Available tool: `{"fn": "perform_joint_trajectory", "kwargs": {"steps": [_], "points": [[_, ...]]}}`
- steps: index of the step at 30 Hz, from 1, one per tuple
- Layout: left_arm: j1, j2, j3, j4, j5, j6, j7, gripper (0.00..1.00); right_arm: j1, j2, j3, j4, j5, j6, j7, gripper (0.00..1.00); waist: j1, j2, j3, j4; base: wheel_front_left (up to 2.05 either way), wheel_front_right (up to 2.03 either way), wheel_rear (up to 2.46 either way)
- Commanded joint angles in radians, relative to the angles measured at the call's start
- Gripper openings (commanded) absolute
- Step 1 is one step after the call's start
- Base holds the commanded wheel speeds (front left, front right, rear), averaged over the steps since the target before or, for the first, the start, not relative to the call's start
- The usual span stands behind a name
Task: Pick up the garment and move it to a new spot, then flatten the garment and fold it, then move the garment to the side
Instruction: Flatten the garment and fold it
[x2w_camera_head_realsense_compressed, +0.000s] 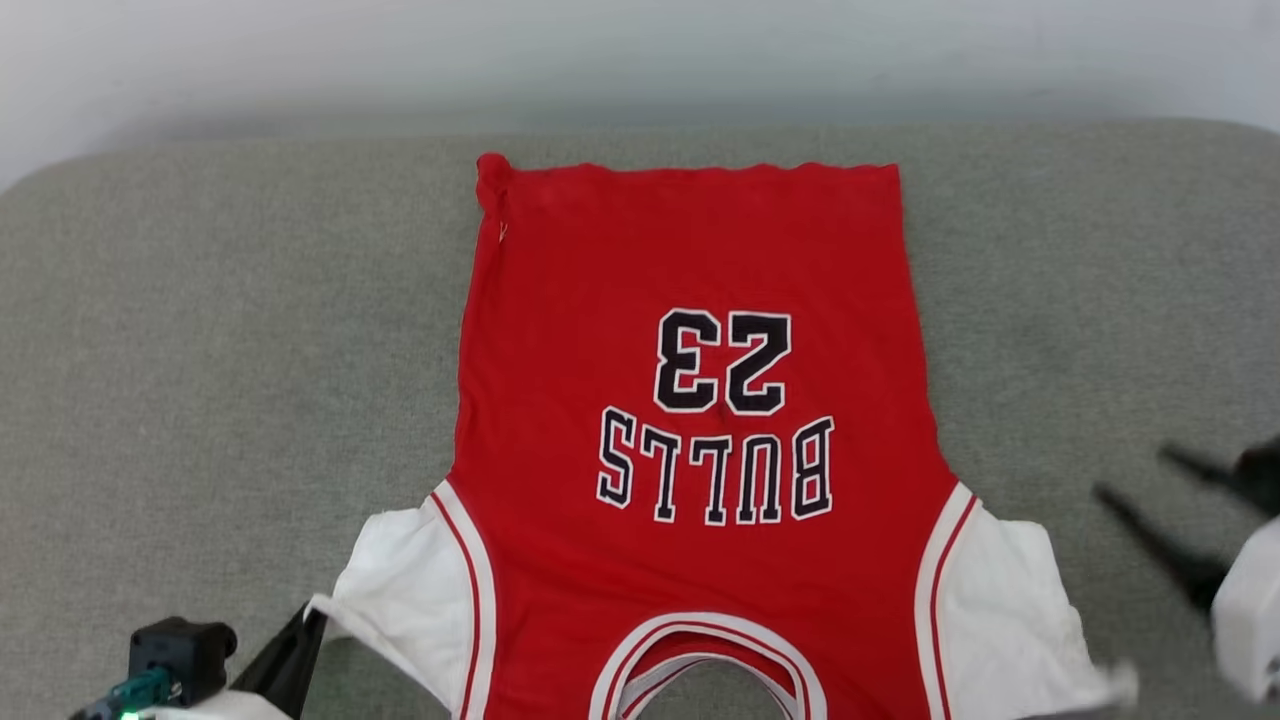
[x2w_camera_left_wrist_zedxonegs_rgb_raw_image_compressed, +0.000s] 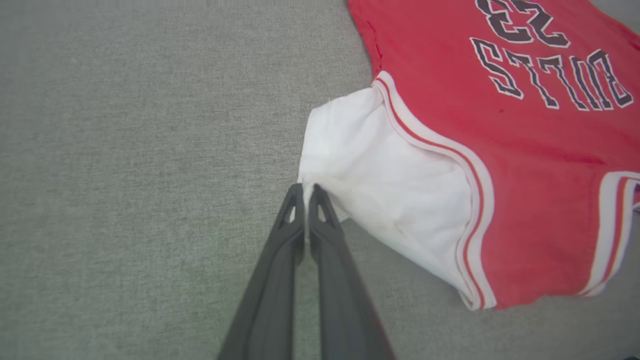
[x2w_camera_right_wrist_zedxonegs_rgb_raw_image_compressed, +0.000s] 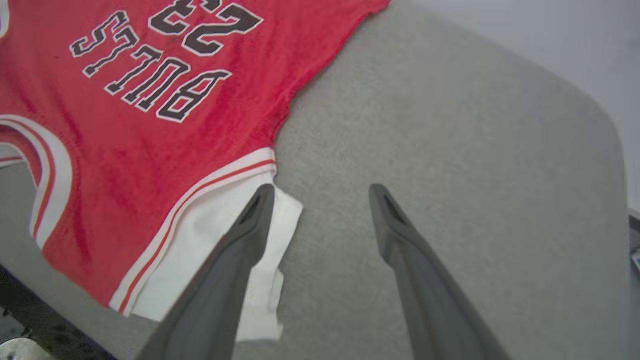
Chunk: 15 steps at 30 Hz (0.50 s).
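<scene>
Looking down, I see the grey desk (x2w_camera_head_realsense_compressed: 200, 350) carrying the garment (x2w_camera_head_realsense_compressed: 700, 260) flat, print up, collar toward me. My left gripper (x2w_camera_left_wrist_zedxonegs_rgb_raw_image_compressed: 305, 192) has its fingers clamped on a white sleeve (x2w_camera_left_wrist_zedxonegs_rgb_raw_image_compressed: 370, 165) corner. My right gripper (x2w_camera_right_wrist_zedxonegs_rgb_raw_image_compressed: 322, 192) holds its fingers apart, one over the other sleeve (x2w_camera_right_wrist_zedxonegs_rgb_raw_image_compressed: 200, 240).

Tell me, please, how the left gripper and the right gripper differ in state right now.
The left gripper has its fingers shut, while the right gripper has them wide apart. The left gripper pinches the corner of one white sleeve of the red Bulls T-shirt; the right gripper holds nothing, one finger just crossing the other sleeve. Both have long dark fingers over the grey cushion.
</scene>
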Motion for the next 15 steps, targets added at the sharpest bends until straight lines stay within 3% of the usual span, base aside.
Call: {"fn": "perform_joint_trajectory", "kwargs": {"steps": [1,7,10,15], "points": [[-0.031,0.001,0.011,-0.016,0.023,0.009,-0.003,0.00,-0.066,-0.011,-0.063,-0.042,-0.014,-0.001,0.020,1.00,0.0001,-0.0001,0.048,0.020,0.00,0.00,0.00],[-0.104,-0.020,0.028,-0.059,0.082,0.021,-0.003,0.00,-0.343,0.000,-0.180,-0.072,-0.030,-0.001,0.129,1.00,0.0001,-0.0001,0.169,0.071,0.00,0.00,0.00],[-0.149,-0.034,0.021,-0.069,0.112,0.020,0.002,0.00,-0.507,0.003,-0.148,-0.018,-0.026,-0.001,0.257,1.00,0.0001,-0.0001,0.226,0.105,0.00,0.00,0.00],[-0.212,-0.063,0.009,-0.085,0.155,0.017,0.010,0.00,-0.779,0.004,-0.040,0.090,0.011,-0.001,0.562,1.00,0.0001,-0.0001,0.310,0.160,0.00,0.00,0.00]]}}
